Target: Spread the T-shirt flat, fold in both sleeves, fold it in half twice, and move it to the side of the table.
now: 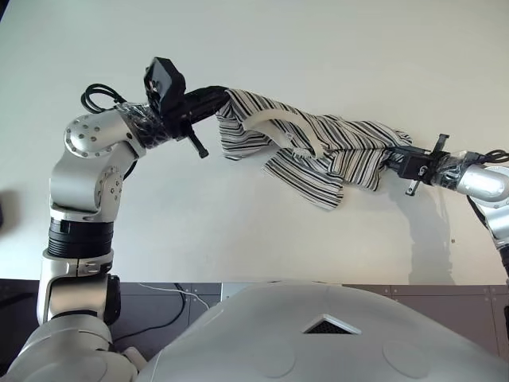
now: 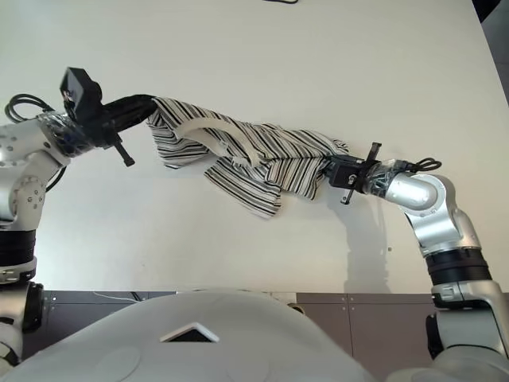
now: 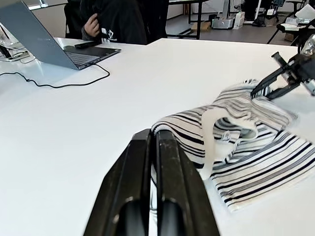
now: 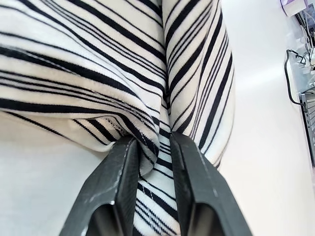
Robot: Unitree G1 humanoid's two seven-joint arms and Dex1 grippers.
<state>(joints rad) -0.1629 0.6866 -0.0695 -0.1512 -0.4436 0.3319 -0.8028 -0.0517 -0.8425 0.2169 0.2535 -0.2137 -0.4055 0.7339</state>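
Over the white tabletop (image 1: 334,48), in the left eye view, the striped T-shirt (image 1: 318,147) hangs bunched between the two arms. Its long axis runs across the robot, from farther out on its left to a little nearer on its right. The left claw (image 1: 221,103) is pinched on one end of the cloth and the right claw (image 1: 391,157) is part open at the other, so neither arm has the shorter reach. The middle sags and a loose flap droops toward the robot; whether it touches the tabletop cannot be told.

From the right eye view the same line shows: the T-shirt (image 2: 254,155) stretches from left claw (image 2: 151,107) to right claw (image 2: 330,169), twisted and crumpled rather than spread, with a pale neckband looping across it.

Along the left wrist view, the left claw's two dark fingers (image 3: 170,162) lie closed side by side with a fold of striped fabric caught at their tips. The T-shirt (image 3: 256,147) extends off to the right of them toward the right claw (image 3: 256,91), which is part open at the far end. A laptop (image 3: 44,39) sits well apart, far across the tabletop.

Close in on the right wrist view, the right claw (image 4: 152,142) is narrow, part open around a thick pleat of T-shirt (image 4: 98,59) that fans away from its tips.

Judged from this, the spreading step is in hand. The coming move likely turns on the right claw shifting left along the T-shirt and closing to grasp it.
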